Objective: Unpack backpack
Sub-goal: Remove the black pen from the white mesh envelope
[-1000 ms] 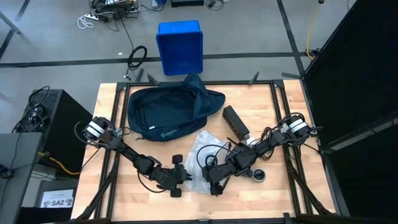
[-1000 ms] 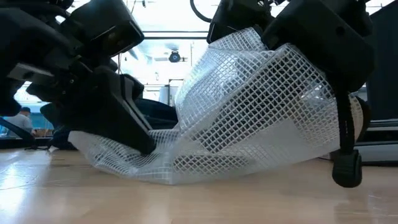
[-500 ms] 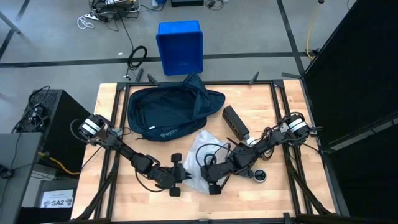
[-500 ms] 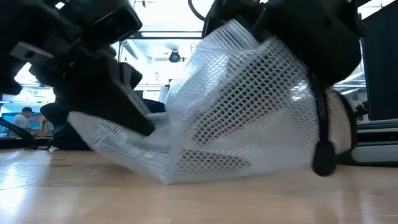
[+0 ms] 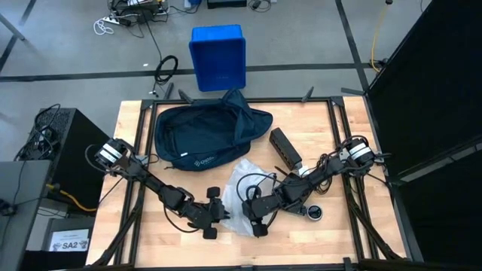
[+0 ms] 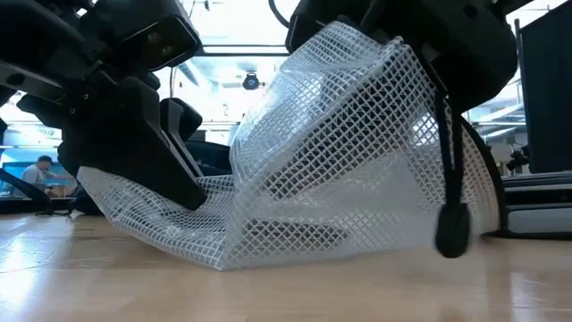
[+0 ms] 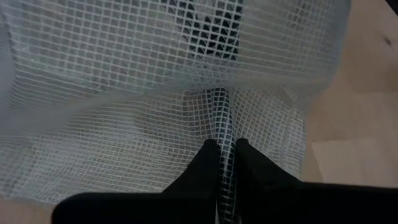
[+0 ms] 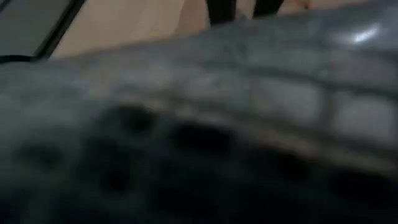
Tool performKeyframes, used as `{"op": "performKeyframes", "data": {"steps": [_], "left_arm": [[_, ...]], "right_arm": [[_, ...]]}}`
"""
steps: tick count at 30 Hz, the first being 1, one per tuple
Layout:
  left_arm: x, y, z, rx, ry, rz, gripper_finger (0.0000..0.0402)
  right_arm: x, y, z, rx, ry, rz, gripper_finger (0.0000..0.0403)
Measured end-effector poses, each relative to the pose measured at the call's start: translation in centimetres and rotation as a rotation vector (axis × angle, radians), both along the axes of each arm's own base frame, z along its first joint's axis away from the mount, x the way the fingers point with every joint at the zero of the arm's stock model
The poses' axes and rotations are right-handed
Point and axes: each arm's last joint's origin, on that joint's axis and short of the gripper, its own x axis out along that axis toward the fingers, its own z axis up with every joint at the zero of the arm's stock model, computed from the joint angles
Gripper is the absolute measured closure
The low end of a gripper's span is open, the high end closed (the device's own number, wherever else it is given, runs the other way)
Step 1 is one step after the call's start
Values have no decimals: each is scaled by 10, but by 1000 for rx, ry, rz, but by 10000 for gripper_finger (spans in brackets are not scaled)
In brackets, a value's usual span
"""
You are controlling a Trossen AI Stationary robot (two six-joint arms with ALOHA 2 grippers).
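Two dark arms are over the wooden table [image 5: 316,128], and between them lies one clear mesh pouch [image 5: 242,197], white-gridded plastic, crumpled and lifted off the boards at its right side. One backpack [image 5: 205,133], one black oblong case [image 5: 285,148], one small round black object [image 5: 313,213] near the right arm, and beyond the far edge of the table, on the floor, one bright blue plastic bin [image 5: 218,57].

The backpack sits at the far left part of the table, well apart from both grippers. It is dark navy, soft and rounded, slumped flat with its upper flap folded up toward the middle of the far edge. A small white logo label shows on its near side, by the lower rim.

The left gripper [image 5: 213,213] is at the near middle of the table, at the pouch's left edge — its fingers [image 7: 206,163] are pressed together on a fold of the mesh, pinching it. The right gripper [image 5: 254,218] is just beside it, on the pouch's near right edge; its fingers are closed on the mesh too, and from table height the pouch tents up under that arm, with a dark cord and toggle [image 6: 451,233] hanging down at its right.
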Motion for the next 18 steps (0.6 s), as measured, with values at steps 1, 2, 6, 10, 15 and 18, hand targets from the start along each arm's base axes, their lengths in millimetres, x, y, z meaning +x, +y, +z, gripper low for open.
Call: {"op": "performKeyframes", "data": {"steps": [1,2,6,10,15,18], "left_arm": [[0,0,0,0,1,0,401],[0,0,0,0,1,0,401],[0,0,0,-1,-2,0,401],[0,0,0,-6,-5,8,394],[0,-1,0,-6,0,-10,354],[-1,-2,-1,-13,16,-37,313]], "right_arm": [[0,0,0,-1,2,0,390],[0,0,0,-2,4,1,390],[-1,0,-1,-5,8,2,395],[-2,-1,-1,-22,28,-1,395],[-5,-2,-3,-41,67,7,397],[-10,-4,-6,-59,123,9,397]]}}
